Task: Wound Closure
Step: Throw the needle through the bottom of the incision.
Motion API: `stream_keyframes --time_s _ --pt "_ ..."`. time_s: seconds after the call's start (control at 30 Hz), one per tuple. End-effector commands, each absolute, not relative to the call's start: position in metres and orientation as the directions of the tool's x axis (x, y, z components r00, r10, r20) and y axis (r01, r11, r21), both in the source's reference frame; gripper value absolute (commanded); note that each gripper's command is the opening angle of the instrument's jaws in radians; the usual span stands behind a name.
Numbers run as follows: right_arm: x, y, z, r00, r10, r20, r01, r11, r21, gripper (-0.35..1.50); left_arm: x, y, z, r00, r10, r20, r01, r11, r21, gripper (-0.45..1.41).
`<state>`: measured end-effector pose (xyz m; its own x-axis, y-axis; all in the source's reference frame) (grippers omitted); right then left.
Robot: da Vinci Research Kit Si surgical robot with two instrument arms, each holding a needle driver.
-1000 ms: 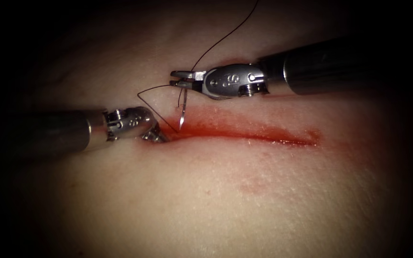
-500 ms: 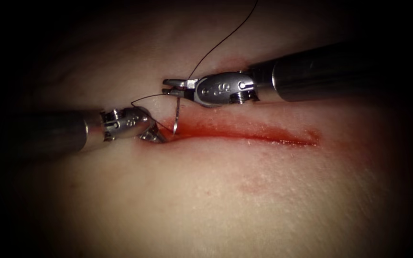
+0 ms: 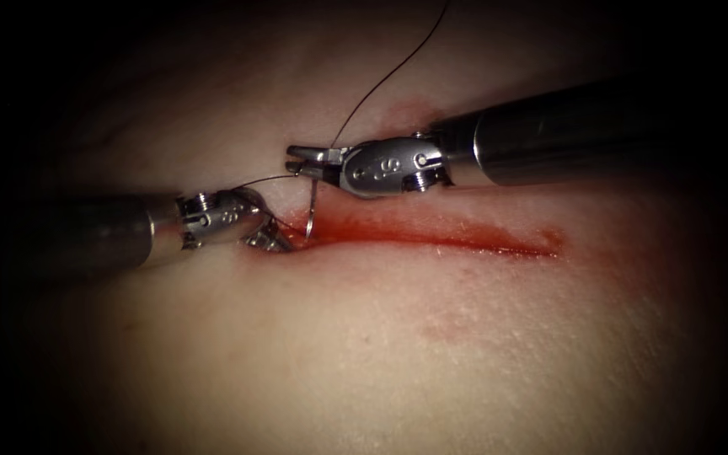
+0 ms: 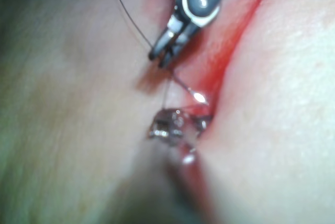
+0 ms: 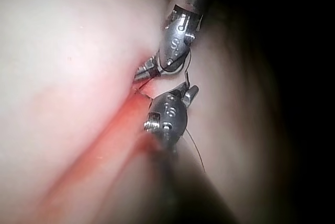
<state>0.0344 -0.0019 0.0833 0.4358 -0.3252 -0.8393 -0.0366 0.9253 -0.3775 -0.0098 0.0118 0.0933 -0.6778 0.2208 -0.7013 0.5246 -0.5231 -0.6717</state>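
My right tool [image 3: 301,160] is shut on the curved needle [image 3: 312,211] near its tail. The needle hangs down from the jaws and its tip meets the far lip of the cut [image 3: 465,240] at its left end. I cannot tell whether the tip has entered the tissue [image 3: 381,354]. Dark thread [image 3: 381,80] rises from the needle's tail, and a second strand arcs left to the left tool [image 3: 278,240]. That tool's tip presses into the tissue at the cut's left end, just left of the needle tip. The left wrist view has the right tool [image 4: 159,56] above the left tool [image 4: 178,130].
Red fluid lines the cut along its length and stains the tissue behind the right tool's wrist [image 3: 406,114]. Both shafts lie low over the tissue, one on each side. In the right wrist view the two tools [image 5: 189,90] [image 5: 144,73] nearly touch.
The right tool has moved left and a little down, bringing the needle tip slightly left at the cut's left end. The thread loop has flattened. The left tool has hardly moved.
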Motion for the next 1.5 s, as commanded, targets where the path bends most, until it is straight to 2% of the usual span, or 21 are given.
stream_keyframes --time_s 0.03,0.9,1.23,1.5 --pt "0.035 -0.0022 0.0842 0.44 -0.336 -0.833 -0.026 0.922 -0.386 -0.35 -0.0104 0.0116 0.094 -0.677 0.22 -0.702 0.527 -0.521 -0.671 -0.35" --pt "0.0348 -0.0038 0.0847 0.44 -0.379 -0.814 0.024 0.911 -0.412 -0.35 -0.0103 0.012 0.0938 -0.672 0.23 -0.704 0.518 -0.534 -0.668 -0.35" --pt "0.035 -0.0039 0.0846 0.421 -0.289 -0.86 -0.006 0.947 -0.322 -0.35 -0.0102 0.0121 0.0938 -0.671 0.231 -0.705 0.515 -0.539 -0.667 -0.35" --pt "0.0351 -0.0039 0.0843 0.392 -0.154 -0.907 -0.036 0.983 -0.183 -0.35 -0.0102 0.0122 0.0938 -0.671 0.231 -0.705 0.507 -0.551 -0.663 -0.35"
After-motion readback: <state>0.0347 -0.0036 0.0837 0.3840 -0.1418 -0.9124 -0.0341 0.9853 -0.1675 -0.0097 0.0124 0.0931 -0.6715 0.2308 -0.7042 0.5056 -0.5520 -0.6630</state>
